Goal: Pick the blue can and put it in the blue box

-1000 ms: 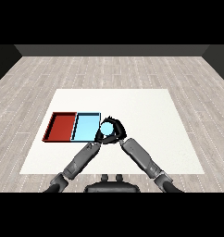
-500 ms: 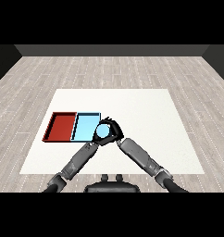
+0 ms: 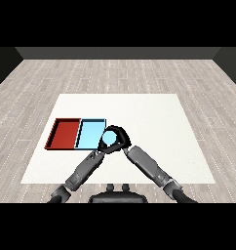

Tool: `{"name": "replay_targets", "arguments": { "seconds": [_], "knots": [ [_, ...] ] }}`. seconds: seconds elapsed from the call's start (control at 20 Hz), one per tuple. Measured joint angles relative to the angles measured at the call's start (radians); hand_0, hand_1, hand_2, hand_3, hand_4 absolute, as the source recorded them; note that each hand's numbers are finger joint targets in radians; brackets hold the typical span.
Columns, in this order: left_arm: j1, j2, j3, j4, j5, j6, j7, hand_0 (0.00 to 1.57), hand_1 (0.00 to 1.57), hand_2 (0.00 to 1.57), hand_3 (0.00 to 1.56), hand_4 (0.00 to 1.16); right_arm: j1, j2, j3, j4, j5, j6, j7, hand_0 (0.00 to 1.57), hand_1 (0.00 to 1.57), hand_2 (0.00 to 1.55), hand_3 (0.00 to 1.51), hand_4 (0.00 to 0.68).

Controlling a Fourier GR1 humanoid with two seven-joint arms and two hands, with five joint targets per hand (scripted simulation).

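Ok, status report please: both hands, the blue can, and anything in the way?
Right hand curled round blue can, at blue tray's right edge. Left hand beside it, fingers against the can. Nothing blocking the tray.

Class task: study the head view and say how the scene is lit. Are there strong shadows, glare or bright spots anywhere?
Head view: even, flat light over the white table, no glare; no visible shadow beneath the forearms; the blue can in the right hand looks pale, almost washed out; the far wall is dark.

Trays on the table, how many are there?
2. The red tray lies at the table's left side, and the light blue tray sits directly beside it on its right, next to the hands. None look hidden.
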State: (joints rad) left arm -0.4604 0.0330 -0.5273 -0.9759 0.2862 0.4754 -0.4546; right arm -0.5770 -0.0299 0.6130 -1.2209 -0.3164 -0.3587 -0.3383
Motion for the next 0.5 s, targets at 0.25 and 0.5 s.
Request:
{"name": "replay_targets", "arguments": {
  "seconds": [0.25, 0.5],
  "knots": [
    [0.003, -0.01, 0.01, -0.004, 0.038, 0.003, 0.014, 1.57, 1.57, 1.54, 1.47, 0.76, 0.001, 0.009, -0.039, 0.001, -0.05, 0.039, 0.011, 1.09, 1.09, 1.12, 0.8, 0.0],
    [-0.002, -0.02, 0.016, 0.019, 0.055, -0.017, 0.016, 1.57, 1.57, 1.52, 1.45, 1.1, 0.016, 0.018, -0.055, -0.004, -0.06, 0.048, 0.026, 0.0, 0.0, 0.0, 0.0, 0.0]
  ]
}}
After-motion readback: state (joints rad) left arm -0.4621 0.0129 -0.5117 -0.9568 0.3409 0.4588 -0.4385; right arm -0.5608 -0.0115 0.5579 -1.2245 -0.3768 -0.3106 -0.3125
